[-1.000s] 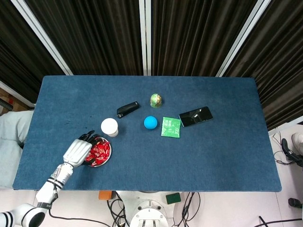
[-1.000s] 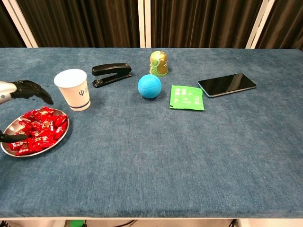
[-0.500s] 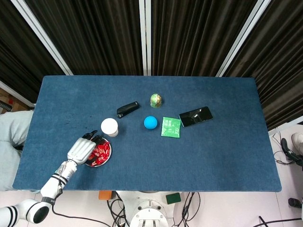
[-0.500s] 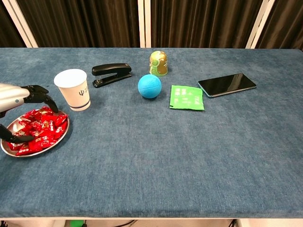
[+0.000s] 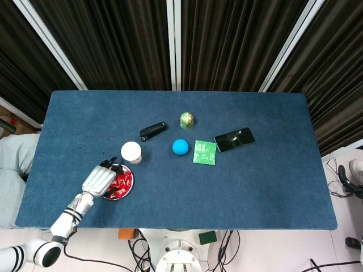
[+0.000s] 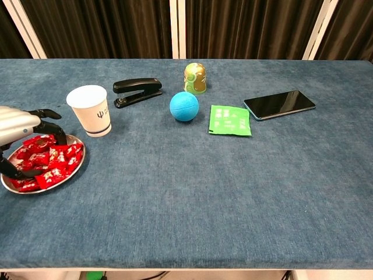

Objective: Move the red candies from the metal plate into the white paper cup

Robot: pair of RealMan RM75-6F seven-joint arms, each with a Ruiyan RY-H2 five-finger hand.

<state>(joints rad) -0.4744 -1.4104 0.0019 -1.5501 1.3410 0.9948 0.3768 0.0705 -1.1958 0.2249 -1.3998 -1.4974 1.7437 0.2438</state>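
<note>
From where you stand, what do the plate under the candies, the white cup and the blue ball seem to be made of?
The plate looks like polished metal: its rim is grey and shiny. The white cup looks like matte paper, with a rolled lip and a small printed mark. The blue ball has a dull, finely textured skin with a seam, perhaps rubber or foam; I can't tell which. The red candies sit in glossy wrappers, probably plastic film.

On the blue table (image 5: 272, 187) there was one metal plate (image 6: 74, 169) bearing a heap of red candies (image 6: 49, 160), too many and too overlapped to count. There was one white paper cup (image 6: 90, 109), one black stapler (image 6: 137, 91), one blue ball (image 6: 184, 106), one green packet (image 6: 230, 119), one smartphone (image 6: 280, 104) and one green-and-gold egg-shaped container (image 6: 194, 78). One robot hand, the left hand (image 5: 99, 180), was visible.
</note>
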